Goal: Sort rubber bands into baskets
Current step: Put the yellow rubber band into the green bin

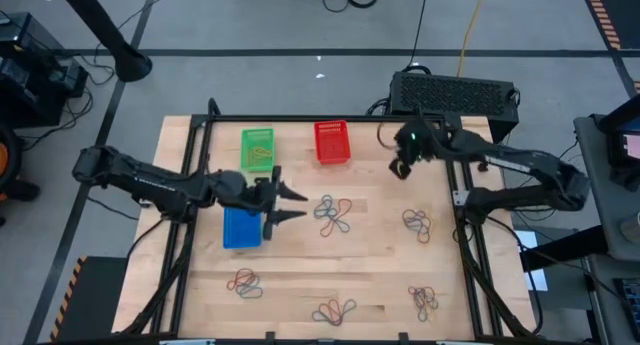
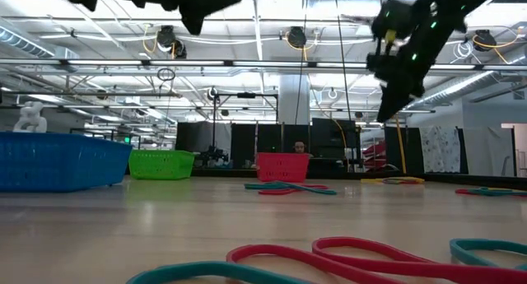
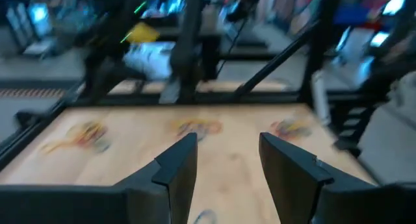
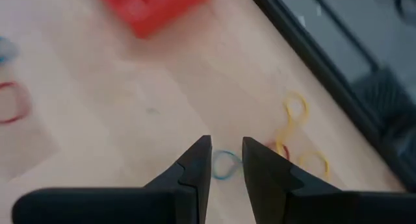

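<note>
Rubber bands are lying in loose tangled piles all over the wooden table: one cluster mid-table, one toward the right edge, three more along the near side; none look held right now. The green basket and red basket sit at the far edge; the blue basket is closer in, just beside the left gripper.

Left gripper hovers above the table with jaws about half open and nothing between them; right gripper is up in the air near the red basket, jaws only narrowly parted, and empty as far as I can see; its wrist view shows a blue band and a few yellow ones on the wood below.

Handling-wise, my guess: these things weigh nothing, flop, stretch and snag on each other, so pulling one will probably drag its neighbours; they lie flat, so the fingertips need to come right down to the wood; I'd pinch a single strand where a loop sticks out of the pile, not the knotted middle.
</note>
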